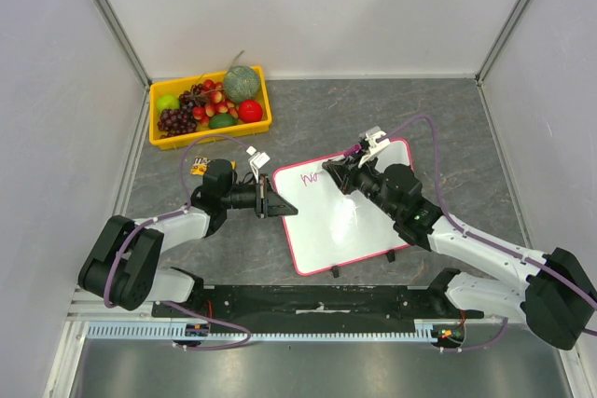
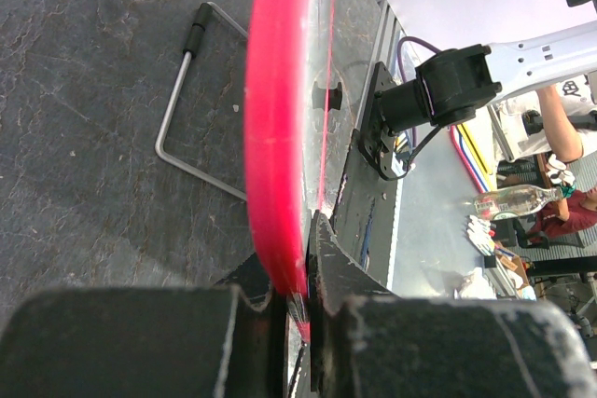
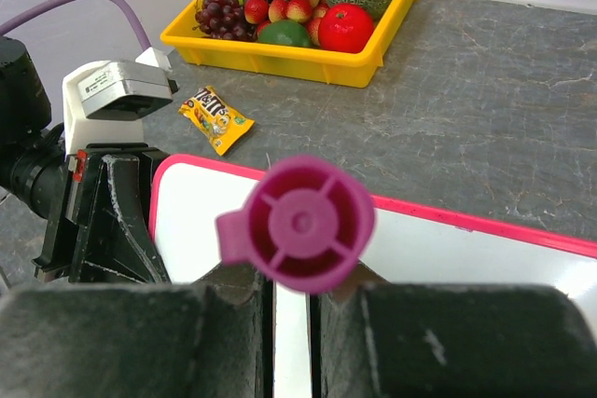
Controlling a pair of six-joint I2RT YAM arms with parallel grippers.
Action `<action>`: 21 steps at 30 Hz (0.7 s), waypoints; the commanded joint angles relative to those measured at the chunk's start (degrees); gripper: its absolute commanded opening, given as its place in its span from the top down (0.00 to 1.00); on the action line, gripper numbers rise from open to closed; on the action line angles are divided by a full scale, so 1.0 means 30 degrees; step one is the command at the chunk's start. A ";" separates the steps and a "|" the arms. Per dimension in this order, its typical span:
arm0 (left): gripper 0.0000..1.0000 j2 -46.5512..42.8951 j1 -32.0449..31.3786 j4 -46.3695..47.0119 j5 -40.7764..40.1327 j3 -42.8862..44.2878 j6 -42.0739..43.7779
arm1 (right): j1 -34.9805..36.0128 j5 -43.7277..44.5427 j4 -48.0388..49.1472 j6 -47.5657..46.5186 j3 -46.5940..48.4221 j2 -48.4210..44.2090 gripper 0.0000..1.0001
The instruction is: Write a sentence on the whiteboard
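**Board clamped at one edge, marker held over it**

The grey stone-patterned table (image 1: 448, 118) fills the floor of a white-walled booth; the whiteboard (image 1: 347, 223) sits in the middle of it, turned at an angle, its pink rim (image 2: 275, 137) running all the way round. The two arms reach in from the near edge, one to each side of the board. A yellow tray (image 1: 224, 138) of fruit stands well apart in the far left corner, holding grapes, a melon, a red round fruit and green ones.

The left gripper (image 1: 270, 204) is clamped tight on the board's left edge; the wrist view shows its jaws pressed on either face of the rim (image 2: 298, 323). The right gripper (image 1: 336, 174) hangs over the board's far left part, its fingers closed around a magenta marker (image 3: 303, 223) whose back end faces the wrist camera; the tip is hidden.

A bent wire leg props the board up from behind; a small yellow candy packet (image 1: 199, 168) lies between tray and board.

The sentence (image 1: 312, 174) is only a short run of thin magenta letters near the board's far left corner, too small to read; the board's other parts are bare white.
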 commanded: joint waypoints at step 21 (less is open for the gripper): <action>0.98 0.0017 -0.0204 -0.0637 -0.1045 -0.0627 0.3839 | -0.0102 0.0076 -0.1371 -0.0470 -0.1269 -0.0860 1.00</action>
